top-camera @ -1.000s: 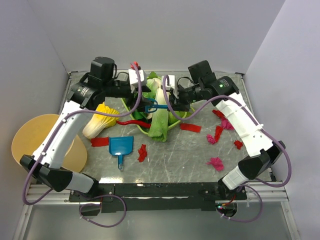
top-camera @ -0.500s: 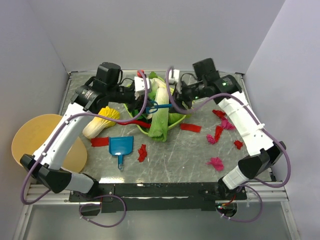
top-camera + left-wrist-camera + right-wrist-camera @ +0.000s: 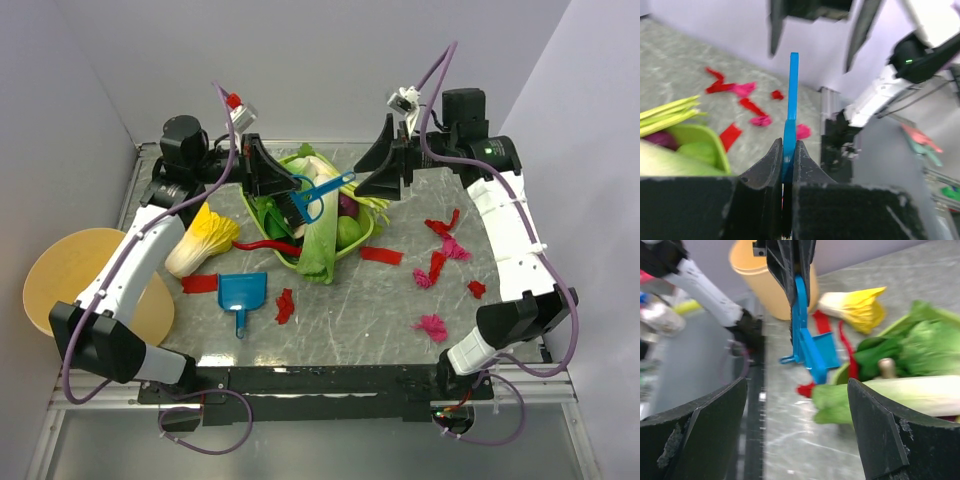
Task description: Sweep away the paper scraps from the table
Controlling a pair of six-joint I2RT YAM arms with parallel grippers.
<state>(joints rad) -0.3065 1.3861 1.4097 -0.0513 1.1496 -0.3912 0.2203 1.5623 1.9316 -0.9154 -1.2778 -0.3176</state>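
Note:
Red and pink paper scraps lie on the grey-green table (image 3: 350, 330): a red strip (image 3: 380, 255), a pink tuft (image 3: 432, 325), a cluster at the right (image 3: 440, 250), and red pieces (image 3: 285, 305) beside the blue dustpan (image 3: 243, 292). My left gripper (image 3: 288, 186) hangs above the green basket, shut on a blue brush (image 3: 322, 190) with black bristles. In the left wrist view the jaws (image 3: 788, 145) pinch the blue handle (image 3: 792, 90), with scraps (image 3: 747, 105) beyond. My right gripper (image 3: 360, 178) faces the brush's handle end, open and holding nothing. It stands wide (image 3: 797, 385) before the brush (image 3: 801, 315).
A green basket (image 3: 352, 246) of leafy vegetables sits mid-table, with a red chili (image 3: 262, 244) on its left. A yellow-white cabbage (image 3: 200, 238) lies left of it. A round tan bucket (image 3: 80, 280) stands off the table's left edge. White walls enclose the back and sides.
The left gripper has shut on the blue brush and taken it from the right gripper over the basket. The right gripper has opened, let go of the brush and drawn back up and to the right.

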